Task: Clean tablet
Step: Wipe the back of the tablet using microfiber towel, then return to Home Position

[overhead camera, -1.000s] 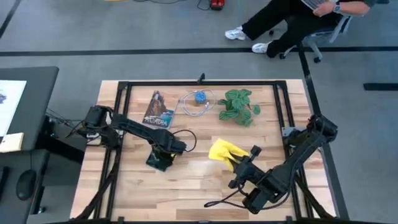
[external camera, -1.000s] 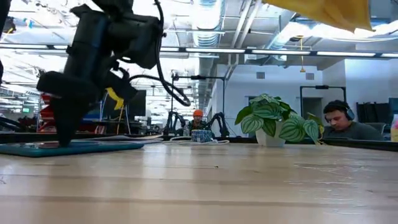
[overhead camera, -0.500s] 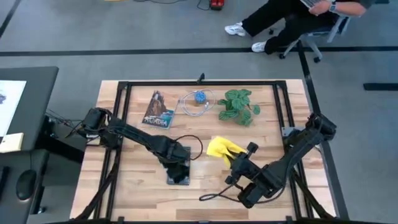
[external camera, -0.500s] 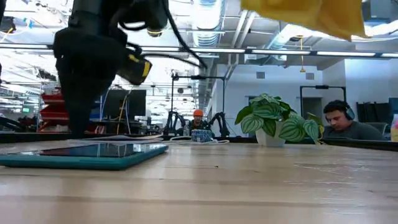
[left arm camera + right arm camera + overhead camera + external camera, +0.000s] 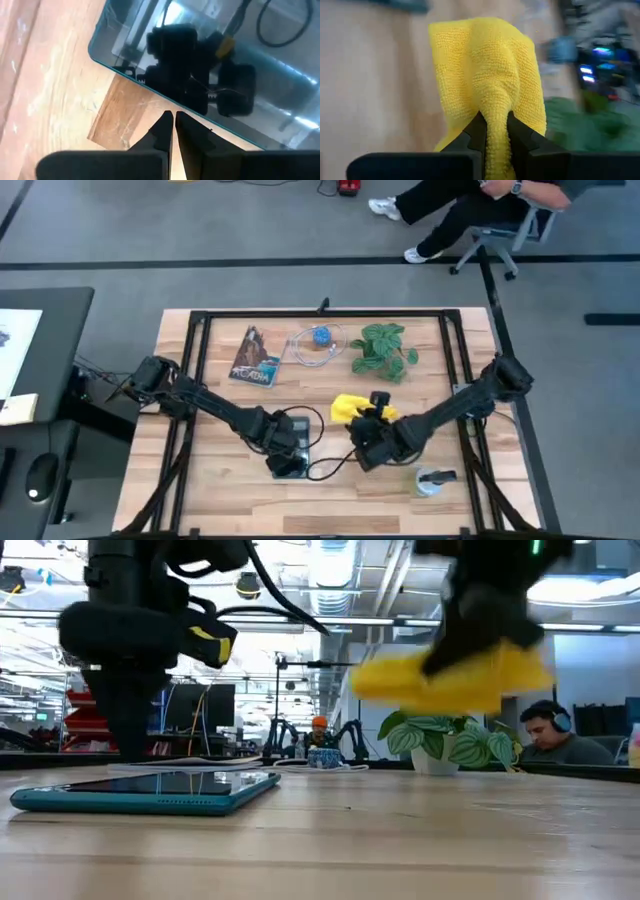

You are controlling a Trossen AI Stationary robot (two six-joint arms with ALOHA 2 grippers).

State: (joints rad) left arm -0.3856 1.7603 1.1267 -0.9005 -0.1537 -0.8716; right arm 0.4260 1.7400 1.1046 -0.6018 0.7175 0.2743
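Right, tablet lies flat on the worktop, front-centre, screen up, teal edge showing in the low view. Left gripper sits at its left edge, fingers pressed together with nothing between them, tips right at the tablet's rim; whether they actually bear on it I can't tell. Right gripper has the yellow cloth pinched in its fingers, bunched, hanging in the air just beside the tablet on its right, not touching the glass yet.

Step in hand, as I read it: bring cloth onto screen and wipe.

How to do it well:
- Lower until the loose fold drags on the glass, not the fingertips. Hard tips on a glossy screen means scratches.
- Keep the left gripper planted as a stop, or the tablet slides on the wood.
- Stroke toward the left gripper so the push is braced.
- Watch the left arm's cable lying close beside the tablet; cloth could snag it.
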